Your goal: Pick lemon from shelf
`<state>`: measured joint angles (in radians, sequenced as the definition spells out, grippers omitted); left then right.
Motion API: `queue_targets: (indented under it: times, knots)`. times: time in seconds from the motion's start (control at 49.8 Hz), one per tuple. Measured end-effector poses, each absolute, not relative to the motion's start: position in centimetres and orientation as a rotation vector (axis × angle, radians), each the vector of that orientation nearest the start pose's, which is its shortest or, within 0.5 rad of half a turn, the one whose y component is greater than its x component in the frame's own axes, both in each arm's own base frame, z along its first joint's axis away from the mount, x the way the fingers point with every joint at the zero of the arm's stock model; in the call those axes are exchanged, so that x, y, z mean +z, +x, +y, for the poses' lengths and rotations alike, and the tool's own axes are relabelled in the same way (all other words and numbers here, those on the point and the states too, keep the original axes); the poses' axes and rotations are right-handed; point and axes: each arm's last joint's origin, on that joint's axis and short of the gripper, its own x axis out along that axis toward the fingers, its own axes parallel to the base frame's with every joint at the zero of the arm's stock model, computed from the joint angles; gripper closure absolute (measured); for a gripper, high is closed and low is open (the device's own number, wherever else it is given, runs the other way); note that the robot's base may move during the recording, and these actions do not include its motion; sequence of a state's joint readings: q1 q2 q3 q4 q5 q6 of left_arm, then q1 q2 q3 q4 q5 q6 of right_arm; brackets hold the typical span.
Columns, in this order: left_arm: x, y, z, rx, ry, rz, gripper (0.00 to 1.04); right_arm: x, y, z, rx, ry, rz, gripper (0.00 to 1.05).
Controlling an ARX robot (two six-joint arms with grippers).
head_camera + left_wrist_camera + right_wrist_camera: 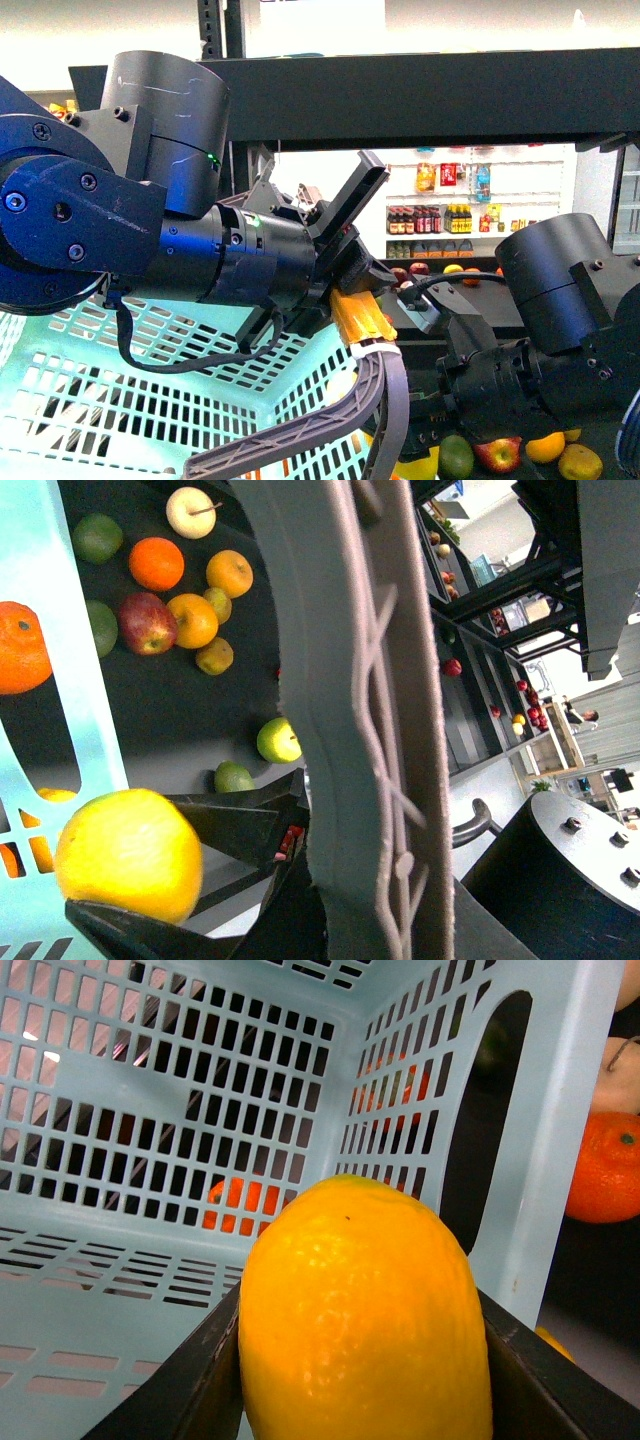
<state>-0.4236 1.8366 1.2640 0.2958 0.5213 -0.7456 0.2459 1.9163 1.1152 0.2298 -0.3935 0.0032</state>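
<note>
The right gripper has its fingers squeezing the lemon from both sides, off the shelf and right at the blue basket (left gripper: can't tell if its fingers are spread).

The lemon is bright yellow, its skin finely dimpled. The basket is pale turquoise, pierced all over by a grid of slots. The shelf is black. One orange is vivid orange, one apple dark red, the lime green, another apple cream. The left arm and the right arm are matte black.
</note>
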Motion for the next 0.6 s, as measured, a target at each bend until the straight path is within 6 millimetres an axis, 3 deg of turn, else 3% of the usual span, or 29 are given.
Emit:
queue_targets:
  times: [0.181,0.341,0.442,0.522,0.602]
  knots:
    - [25.1,37.4,-18.5,-0.790,-0.700,0.625,0.97,16.6,38.8,10.6,0.614,0.052,0.585,0.06]
    - [25.1,37.4,-18.5,-0.781,-0.700,0.622,0.97,16.9,39.1,9.3,0.580,0.062,0.576,0.08]
    - [25.1,37.4,-18.5,-0.782,-0.702,0.624,0.97,18.7,39.1,6.8,0.549,0.067,0.508,0.08]
    - [25.1,37.4,-18.5,-0.782,-0.703,0.624,0.97,20.3,38.7,3.7,0.503,0.039,0.441,0.08]
    - [25.1,37.4,-18.5,-0.785,-0.704,0.626,0.97,20.2,38.6,1.8,0.454,0.013,0.437,0.08]
